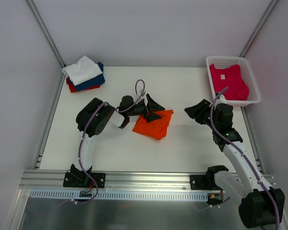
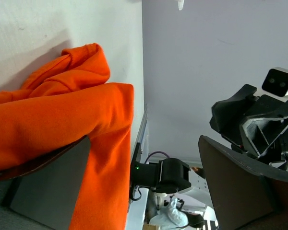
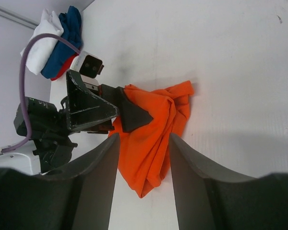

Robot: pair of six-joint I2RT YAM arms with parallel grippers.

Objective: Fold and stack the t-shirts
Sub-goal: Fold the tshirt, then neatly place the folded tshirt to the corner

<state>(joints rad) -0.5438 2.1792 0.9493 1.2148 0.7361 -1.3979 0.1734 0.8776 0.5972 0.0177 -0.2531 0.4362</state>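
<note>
The crumpled bright orange cloth t-shirt is recorded near the centre of the white table. The left gripper is placed at its far edge, fingers spread. The left wrist view shows cloth behind one finger. The right gripper is held right of the shirt, apart from it. In its wrist view the fingers are seen spread and free of cloth. The folded white, navy and red shirts are stacked at the far-left corner. The magenta-pink shirt, in the white plastic mesh basket, is seen only from above.

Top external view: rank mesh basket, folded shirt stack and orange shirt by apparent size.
1. mesh basket
2. folded shirt stack and orange shirt: about alike; the left claw hides part of the orange one, so unranked.
</note>
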